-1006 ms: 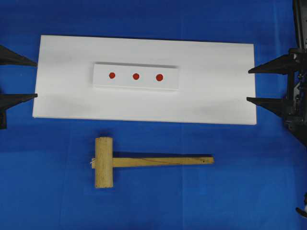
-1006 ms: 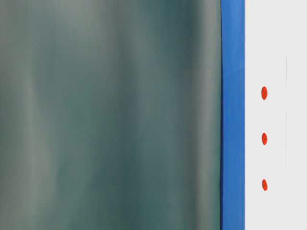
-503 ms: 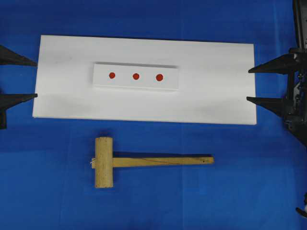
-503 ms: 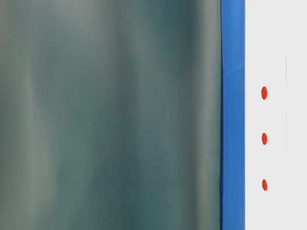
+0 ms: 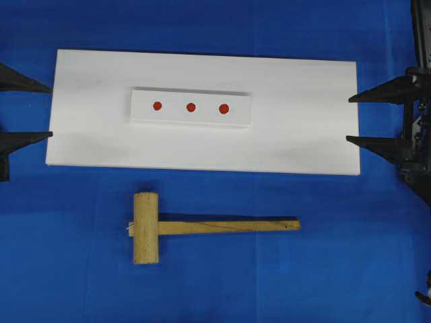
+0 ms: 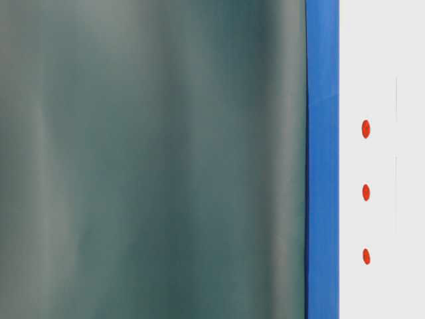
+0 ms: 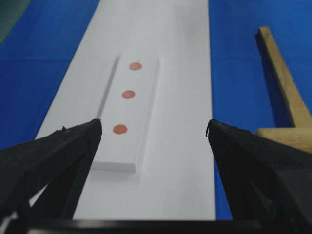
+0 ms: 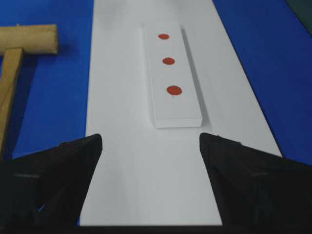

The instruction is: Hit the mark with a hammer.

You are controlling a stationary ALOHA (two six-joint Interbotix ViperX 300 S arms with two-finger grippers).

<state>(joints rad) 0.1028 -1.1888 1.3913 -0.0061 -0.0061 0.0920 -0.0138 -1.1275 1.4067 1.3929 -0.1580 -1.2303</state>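
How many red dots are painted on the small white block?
3, in one row along the small white block: left dot, middle dot, right dot, which looks largest. Nothing covers the block, so none seems hidden.

A: Where was the left end effector point(image 5: 27, 111)?
B: At the left edge of the overhead view, its two dark fingers point(image 5: 23, 138) pointing level toward the middle, spread wide with nothing between them.
A: And the right end effector point(image 5: 367, 120)?
B: At the right edge, facing inward, jaws also apart and gripping nothing. Its wrist hardware point(image 5: 417, 134) stood just behind, partly cut off by the frame.
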